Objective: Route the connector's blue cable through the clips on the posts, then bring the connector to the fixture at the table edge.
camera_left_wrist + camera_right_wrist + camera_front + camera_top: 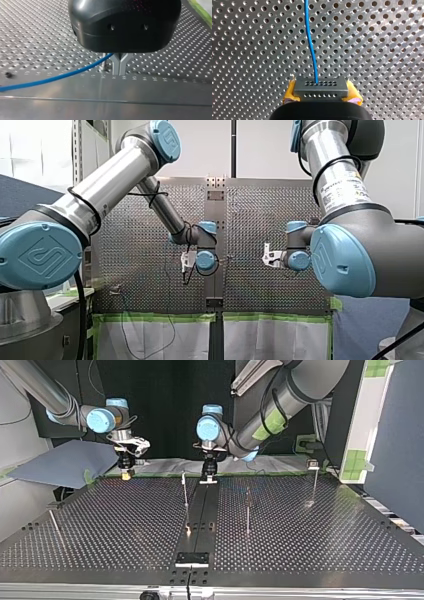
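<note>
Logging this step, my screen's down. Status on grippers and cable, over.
Right gripper shut on connector, yellow pads. Left gripper shut, blue cable running up to its fingers; hold unclear. Posts stand mid-table; clips too small to read.

There are two arms (280,405) (40,390) and two grippers (208,480) (125,476), one blue cable (62,75), one connector (320,87), four thin posts (185,491) (247,512) (315,485) (55,529), one fixture (192,558) and one table (325,540) with holes.

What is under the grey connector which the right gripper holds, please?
Around the connector only the perforated table shows, with the blue cable running ahead over it. The spot directly beneath is covered by the connector, the yellow pads and my right gripper.
</note>
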Controlling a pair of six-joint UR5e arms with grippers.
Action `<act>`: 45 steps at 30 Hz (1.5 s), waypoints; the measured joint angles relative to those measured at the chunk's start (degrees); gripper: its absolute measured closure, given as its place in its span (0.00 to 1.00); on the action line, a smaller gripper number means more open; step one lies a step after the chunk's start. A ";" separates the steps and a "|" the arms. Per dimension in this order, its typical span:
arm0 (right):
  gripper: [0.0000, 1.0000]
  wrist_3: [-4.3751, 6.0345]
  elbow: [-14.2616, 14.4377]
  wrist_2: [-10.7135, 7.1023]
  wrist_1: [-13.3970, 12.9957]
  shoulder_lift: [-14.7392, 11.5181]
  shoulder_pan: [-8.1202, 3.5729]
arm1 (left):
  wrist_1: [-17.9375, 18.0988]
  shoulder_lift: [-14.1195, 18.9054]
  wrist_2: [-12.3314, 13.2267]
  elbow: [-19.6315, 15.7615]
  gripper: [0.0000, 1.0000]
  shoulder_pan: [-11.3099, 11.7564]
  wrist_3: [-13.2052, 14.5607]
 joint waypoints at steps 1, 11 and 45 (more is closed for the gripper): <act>1.00 0.00 -0.02 0.00 0.01 0.00 -0.07 | -0.12 -0.19 -0.02 0.15 1.00 0.02 -0.01; 1.00 0.06 -0.35 -0.01 -0.10 0.08 -0.77 | -1.78 -0.59 0.00 2.63 1.00 0.41 -0.05; 1.00 0.53 -1.59 -0.62 0.13 0.31 -1.92 | -7.13 -0.53 5.17 5.30 0.24 0.00 -0.55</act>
